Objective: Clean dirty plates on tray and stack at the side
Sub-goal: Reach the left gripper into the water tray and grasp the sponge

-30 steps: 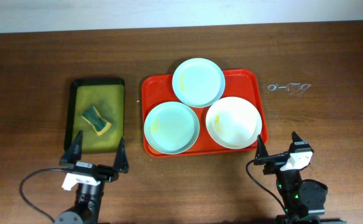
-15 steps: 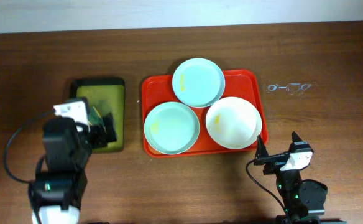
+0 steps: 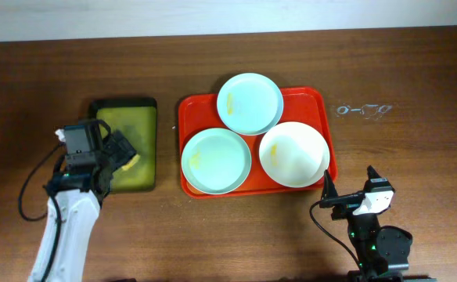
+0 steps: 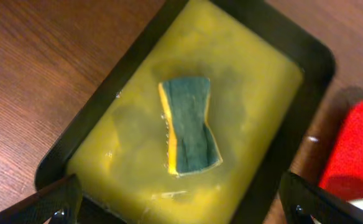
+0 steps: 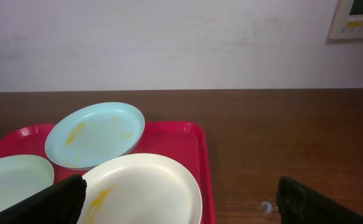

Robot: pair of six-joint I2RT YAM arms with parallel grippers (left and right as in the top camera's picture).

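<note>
Left pincer (image 4: 180, 202): fingers spread wide, empty, touching nothing; above the sponge (image 4: 189, 126).
Sponge: green over yellow, lying in the green tray (image 3: 134, 110).
Right pincer (image 5: 184, 199): spread wide, empty; near the red tray (image 3: 318, 98), front right corner.
Red tray: mid-table, carrying all three plates.
Plates: far mint plate (image 3: 250, 103), near mint plate (image 3: 216, 160), cream plate (image 3: 293, 154); unstacked, yellow-smeared.

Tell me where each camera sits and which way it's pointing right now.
Overhead: above the table, looking straight down on the red tray and both arms.
Left wrist: above the olive tray, looking down at the sponge; left end effector tips at the bottom corners.
Right wrist: low, facing the wall across the cream plate; right end effector tips below.
Shared: overhead and left wrist both show the sponge.
</note>
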